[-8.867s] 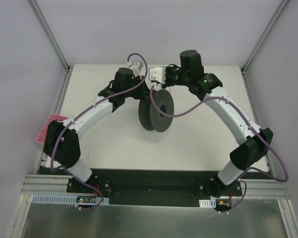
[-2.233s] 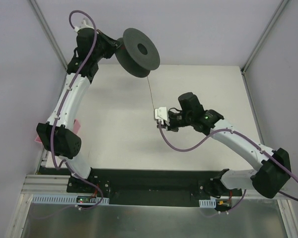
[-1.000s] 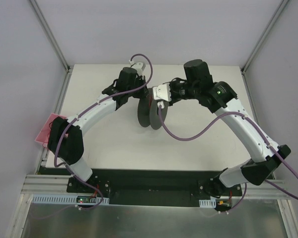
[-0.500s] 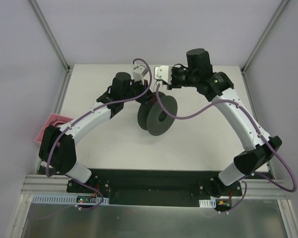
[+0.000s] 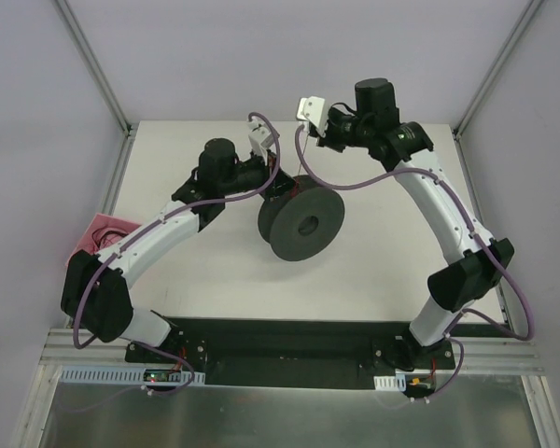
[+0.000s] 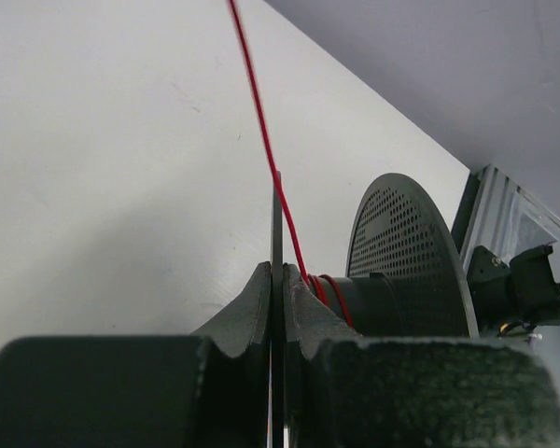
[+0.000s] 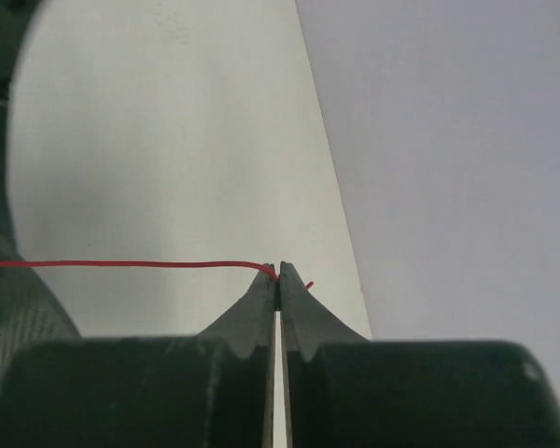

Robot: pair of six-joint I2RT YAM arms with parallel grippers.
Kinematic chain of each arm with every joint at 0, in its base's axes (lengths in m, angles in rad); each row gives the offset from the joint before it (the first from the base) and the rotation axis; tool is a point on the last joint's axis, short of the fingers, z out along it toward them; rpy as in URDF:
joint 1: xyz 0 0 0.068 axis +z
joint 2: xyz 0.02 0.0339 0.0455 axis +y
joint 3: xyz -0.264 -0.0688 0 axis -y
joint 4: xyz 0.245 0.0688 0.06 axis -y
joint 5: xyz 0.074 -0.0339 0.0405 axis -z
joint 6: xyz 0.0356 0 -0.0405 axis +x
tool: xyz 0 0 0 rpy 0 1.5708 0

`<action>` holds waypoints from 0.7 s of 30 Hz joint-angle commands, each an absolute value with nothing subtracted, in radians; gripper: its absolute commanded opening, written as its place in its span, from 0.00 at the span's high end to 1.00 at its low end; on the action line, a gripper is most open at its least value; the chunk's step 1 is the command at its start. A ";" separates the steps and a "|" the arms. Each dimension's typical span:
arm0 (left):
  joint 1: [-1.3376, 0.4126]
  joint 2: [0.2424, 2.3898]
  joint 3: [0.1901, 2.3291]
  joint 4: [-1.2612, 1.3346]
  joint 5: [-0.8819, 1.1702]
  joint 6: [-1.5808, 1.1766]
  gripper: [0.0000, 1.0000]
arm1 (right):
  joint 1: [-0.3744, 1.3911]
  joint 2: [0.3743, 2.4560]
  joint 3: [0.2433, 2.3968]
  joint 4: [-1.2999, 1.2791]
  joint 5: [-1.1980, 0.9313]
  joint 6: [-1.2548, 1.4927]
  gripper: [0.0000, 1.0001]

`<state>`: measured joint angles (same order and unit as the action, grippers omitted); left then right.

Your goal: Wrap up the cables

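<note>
The spool (image 5: pixel 303 224), clamped at its flange by the closed left gripper (image 6: pixel 276 277), has been swung round, probably laying another turn of the red wire (image 7: pixel 121 264) stretched from its core to the right gripper (image 7: pixel 279 273) pinched shut on it.

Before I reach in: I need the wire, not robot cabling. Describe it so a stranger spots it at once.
In the middle of the white table, the left gripper holds a dark spool. From its hub a line runs to the shut right gripper. That is the wire: red and thread-thin, unlike the robot's thick purple cables.
</note>
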<state>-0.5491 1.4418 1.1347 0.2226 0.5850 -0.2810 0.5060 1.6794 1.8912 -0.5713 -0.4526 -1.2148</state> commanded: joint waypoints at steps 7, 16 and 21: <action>-0.463 1.335 1.143 0.426 0.824 -0.475 1.00 | 0.327 1.677 1.846 -0.519 -0.509 -1.106 1.00; -0.284 1.452 1.282 0.507 0.830 -0.828 1.00 | 0.221 1.640 1.709 -0.485 -0.595 -0.944 1.00; -0.221 1.529 1.319 0.533 0.783 -1.081 1.00 | 0.199 1.660 1.681 -0.466 -0.689 -0.729 1.00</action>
<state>-0.2729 1.5089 1.2484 0.4553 0.7612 -0.7887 0.2543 1.6932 1.7027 -0.5419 -0.6563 -0.9245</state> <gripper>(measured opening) 0.017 0.012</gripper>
